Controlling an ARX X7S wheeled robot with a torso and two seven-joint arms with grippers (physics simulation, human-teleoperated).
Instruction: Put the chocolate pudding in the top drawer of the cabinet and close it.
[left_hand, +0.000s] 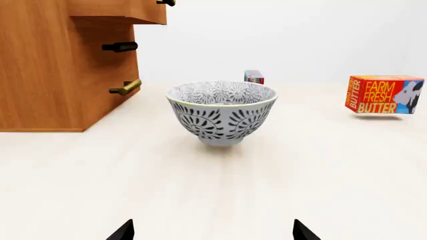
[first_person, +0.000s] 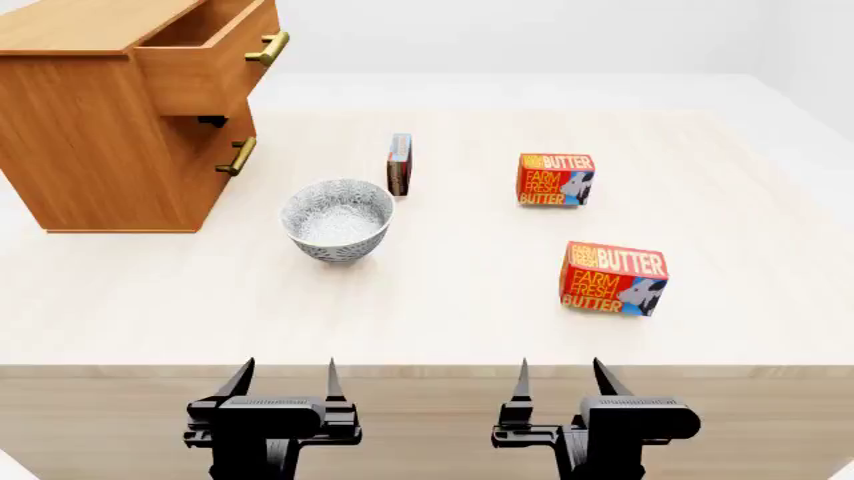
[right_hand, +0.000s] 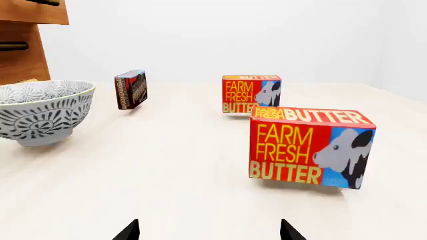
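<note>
My left claw (first_person: 284, 378) and right claw (first_person: 559, 378) hang spread and empty at the frame's bottom. The pudding (first_person: 399, 164) stands upper centre, beyond the bowl (first_person: 338, 220); reaching carelessly, I could topple it or knock that bowl. The open top drawer (first_person: 207, 58) waits upper left.

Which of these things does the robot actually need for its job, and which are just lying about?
Needed:
chocolate pudding
top drawer, already pulled open
cabinet

Just lying about:
patterned bowl
far butter box
near butter box
</note>
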